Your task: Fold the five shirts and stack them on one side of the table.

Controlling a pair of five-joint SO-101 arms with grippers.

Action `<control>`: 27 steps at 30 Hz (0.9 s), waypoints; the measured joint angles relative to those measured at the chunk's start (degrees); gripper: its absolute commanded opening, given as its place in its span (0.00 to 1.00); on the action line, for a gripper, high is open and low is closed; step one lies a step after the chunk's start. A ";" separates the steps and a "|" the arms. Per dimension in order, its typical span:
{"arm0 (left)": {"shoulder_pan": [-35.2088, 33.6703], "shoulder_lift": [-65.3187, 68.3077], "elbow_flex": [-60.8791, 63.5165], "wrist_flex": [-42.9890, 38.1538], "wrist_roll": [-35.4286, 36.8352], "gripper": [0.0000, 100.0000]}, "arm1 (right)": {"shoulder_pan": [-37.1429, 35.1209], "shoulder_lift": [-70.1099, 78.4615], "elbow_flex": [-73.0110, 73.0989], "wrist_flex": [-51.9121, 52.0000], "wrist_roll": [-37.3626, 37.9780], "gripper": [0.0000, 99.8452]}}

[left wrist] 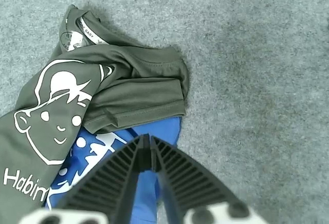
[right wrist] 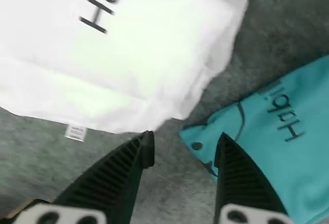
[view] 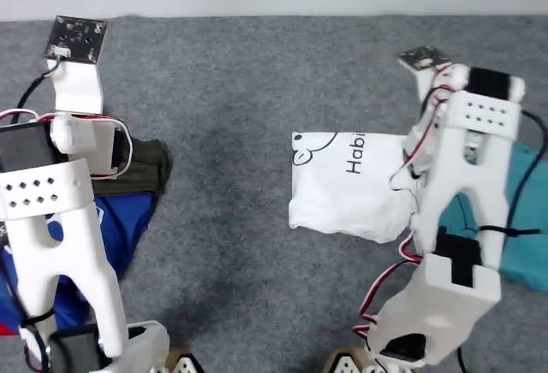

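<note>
A folded white shirt [view: 347, 189] lies right of the table's middle; it is also in the right wrist view [right wrist: 118, 54]. A teal shirt [view: 514, 219] lies spread at the right edge, partly under the right arm, and appears too in the right wrist view [right wrist: 277, 136]. My right gripper [right wrist: 185, 144] hovers open over the gap between the white and teal shirts. At the left edge a dark olive shirt [left wrist: 103, 95] with a cartoon face lies crumpled over a blue shirt [left wrist: 108, 149]. My left gripper [left wrist: 149, 141] is shut, empty, well above the blue shirt.
The table is covered in grey carpet-like cloth [view: 231, 116], bare across the middle and back. A red bit of fabric [view: 7, 328] peeks out at the lower left beside the blue shirt [view: 120, 227]. Both arm bases stand at the near edge.
</note>
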 measured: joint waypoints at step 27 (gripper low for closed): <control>0.00 0.00 0.00 0.00 -0.18 0.01 | -3.52 14.86 -4.31 -5.54 -16.18 0.16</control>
